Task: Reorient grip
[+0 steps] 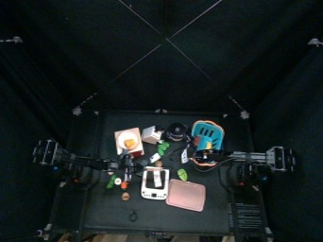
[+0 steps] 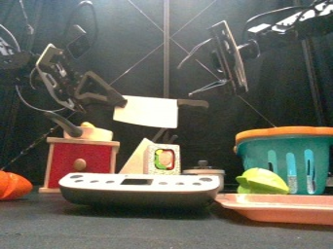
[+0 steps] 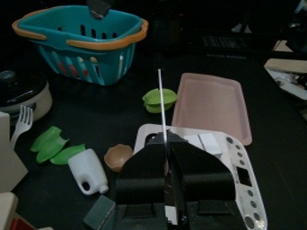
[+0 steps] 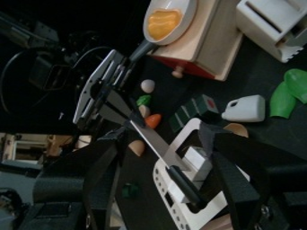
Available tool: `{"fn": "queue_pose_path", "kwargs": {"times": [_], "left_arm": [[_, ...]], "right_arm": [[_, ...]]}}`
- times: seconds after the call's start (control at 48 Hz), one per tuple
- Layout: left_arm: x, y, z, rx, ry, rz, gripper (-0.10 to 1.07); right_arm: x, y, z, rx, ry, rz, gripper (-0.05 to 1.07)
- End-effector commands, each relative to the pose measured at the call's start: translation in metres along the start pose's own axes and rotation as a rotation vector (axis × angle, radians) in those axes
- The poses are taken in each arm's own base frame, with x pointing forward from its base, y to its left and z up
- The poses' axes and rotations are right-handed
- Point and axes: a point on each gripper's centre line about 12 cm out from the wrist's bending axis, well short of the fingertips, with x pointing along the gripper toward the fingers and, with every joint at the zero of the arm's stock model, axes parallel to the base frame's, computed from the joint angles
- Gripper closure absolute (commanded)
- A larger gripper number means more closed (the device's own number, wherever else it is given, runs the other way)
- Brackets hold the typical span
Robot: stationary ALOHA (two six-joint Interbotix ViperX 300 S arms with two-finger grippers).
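Observation:
A white-bladed toy cleaver (image 2: pixel 146 110) hangs in the air above the middle of the table, tilted. My left gripper (image 3: pixel 166 148) is shut on its upper edge, and in the left wrist view the cleaver (image 3: pixel 161 99) shows edge-on as a thin white line. In the right wrist view the cleaver (image 4: pixel 162 162) runs as a narrow strip between the jaws of my right gripper (image 4: pixel 162 135). Those jaws stand wide open on either side of it without touching it.
Under the cleaver lies a white flat device (image 2: pixel 136 190). A teal basket with an orange rim (image 2: pixel 286 156) and a pink tray (image 2: pixel 279 206) stand on the right. A wooden box with a red front (image 2: pixel 81 160) stands on the left. Green pieces (image 3: pixel 54 144) and a small white bottle (image 3: pixel 86 171) lie nearby.

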Motion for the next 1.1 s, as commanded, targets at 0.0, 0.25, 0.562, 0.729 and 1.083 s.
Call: {"fn": "queue_pose_path", "kwargs": {"times": [0.0, 0.25, 0.562, 0.729, 1.083], "left_arm": [[0.002, 0.0, 0.007, 0.001, -0.025, -0.001, 0.67], [0.002, 0.0, 0.007, 0.003, -0.025, 0.0, 0.67], [0.002, 0.001, 0.007, 0.004, -0.025, 0.003, 0.67], [0.002, 0.002, 0.007, 0.005, -0.023, 0.004, 0.67], [0.002, 0.001, 0.007, 0.006, -0.025, 0.001, 0.67]], "right_arm": [[-0.01, 0.022, 0.01, -0.007, -0.033, 0.054, 0.07], [-0.012, 0.026, 0.003, 0.011, -0.035, -0.019, 0.07], [-0.024, 0.03, -0.005, 0.023, -0.04, -0.107, 0.07], [-0.03, 0.036, 0.001, -0.029, -0.03, -0.159, 0.07], [-0.038, 0.046, 0.004, -0.34, 0.215, -0.222, 0.09]]}}
